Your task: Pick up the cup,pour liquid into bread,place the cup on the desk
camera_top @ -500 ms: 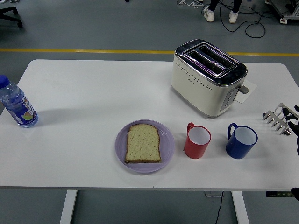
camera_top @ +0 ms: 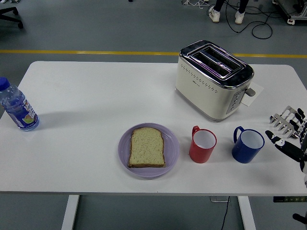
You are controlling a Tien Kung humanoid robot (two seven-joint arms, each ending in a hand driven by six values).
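Since the earlier frame, my right hand [camera_top: 290, 140] has come further in from the right edge of the table [camera_top: 86, 96]; its black fingers [camera_top: 280, 142] now reach toward the blue cup [camera_top: 248, 144], where before only a small part showed at the edge. Nothing else on the table has moved.

Layout, left to right:

1. A water bottle [camera_top: 17, 106] with a blue cap stands at the left edge of the table, tilted slightly.
2. A purple plate [camera_top: 171, 148] sits near the front edge, about mid-table. One slice of bread [camera_top: 147, 147] lies flat on it.
3. A red cup [camera_top: 202, 144] stands upright just beside the plate on its right, handle toward the back left, white inside. I cannot tell from this view whether it holds liquid.
4. A cream and chrome toaster [camera_top: 213, 79] stands behind the two cups, toward the back right of the table, set at an angle with two slots open on top.
5. The blue cup stands upright near the red cup, on its right, handle toward the back left. The two cups do not touch.
6. A metal rack [camera_top: 284, 120] lies near the right edge, partly behind my hand.

Right hand state: fingers spread wide and extended, holding nothing. The fingertips are near the blue cup but clear of it.
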